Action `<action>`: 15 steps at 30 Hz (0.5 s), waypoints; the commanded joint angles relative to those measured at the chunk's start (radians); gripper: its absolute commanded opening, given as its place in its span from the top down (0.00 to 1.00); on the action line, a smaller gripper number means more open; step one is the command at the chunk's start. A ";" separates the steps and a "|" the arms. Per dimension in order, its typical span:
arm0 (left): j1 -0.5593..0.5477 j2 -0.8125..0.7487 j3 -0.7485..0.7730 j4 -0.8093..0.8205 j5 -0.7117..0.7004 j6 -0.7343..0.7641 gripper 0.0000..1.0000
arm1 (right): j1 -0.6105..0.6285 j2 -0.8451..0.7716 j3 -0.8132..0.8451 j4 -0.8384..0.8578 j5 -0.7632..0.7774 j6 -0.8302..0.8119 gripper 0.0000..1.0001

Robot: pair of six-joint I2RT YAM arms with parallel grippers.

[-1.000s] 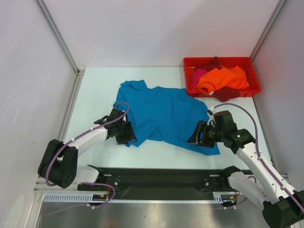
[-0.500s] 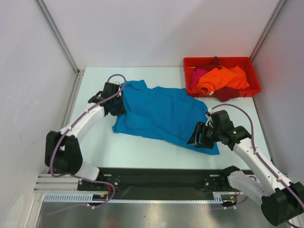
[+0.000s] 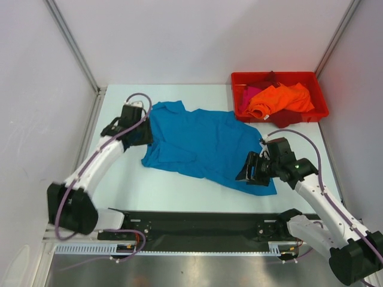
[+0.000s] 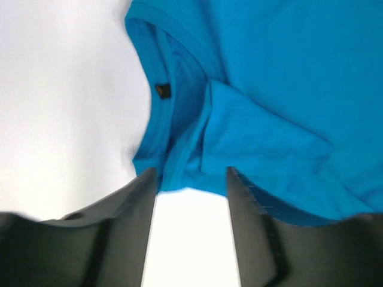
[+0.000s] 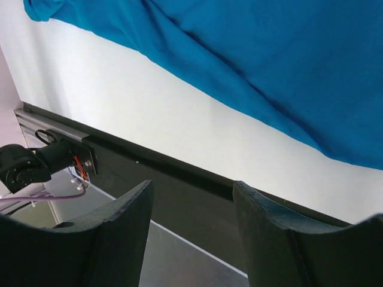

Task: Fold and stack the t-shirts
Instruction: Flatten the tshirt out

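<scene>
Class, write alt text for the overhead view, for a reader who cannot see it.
A teal-blue t-shirt lies spread on a white table, the left gripper by its left edge, the right gripper by its near right edge. A red bin at back right holds more shirts.

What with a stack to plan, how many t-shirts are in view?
4: the teal-blue t-shirt spread on the table; the orange t-shirt, magenta-pink t-shirt and dark red t-shirt bunched in the red bin. Others may lie hidden beneath them.
</scene>
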 commanded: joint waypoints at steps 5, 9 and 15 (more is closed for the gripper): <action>-0.005 -0.217 -0.301 0.097 0.258 -0.075 0.65 | -0.005 -0.051 -0.045 0.015 -0.020 0.009 0.38; -0.002 -0.163 -0.345 0.244 0.330 -0.100 0.58 | -0.005 -0.055 -0.030 -0.013 -0.008 0.002 0.38; 0.042 0.009 -0.294 0.295 0.370 -0.134 0.57 | -0.009 -0.064 -0.013 -0.040 0.000 0.002 0.38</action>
